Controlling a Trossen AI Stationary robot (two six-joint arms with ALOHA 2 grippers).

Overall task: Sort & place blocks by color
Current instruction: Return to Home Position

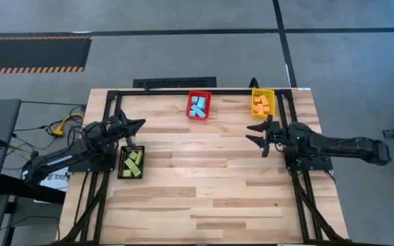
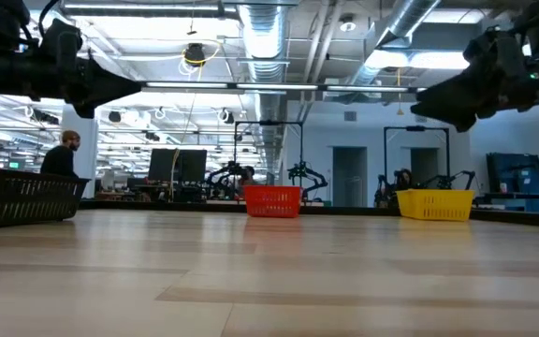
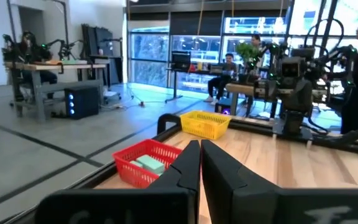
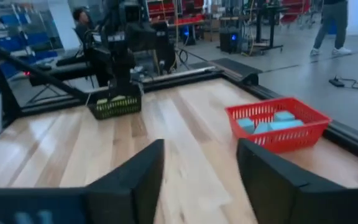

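In the low view the walls of the red bin (image 2: 272, 201) and the yellow bin (image 2: 435, 204) hide what lies in them. The black bin (image 2: 21, 198), near the left tool (image 2: 127, 86), is cut by the picture's edge. From above, the green blocks (image 1: 133, 162) beside this tool are too small to count.

Open bench (image 1: 204, 195) middle between left gripper (image 1: 141, 124) and right gripper (image 1: 248, 132); blocked by red bin (image 1: 198, 93) and yellow bin (image 1: 263, 91) at far edge, black bin (image 1: 121, 164) at left.

Blocks (image 1: 198, 108) lie binned by color — blue, orange, green.
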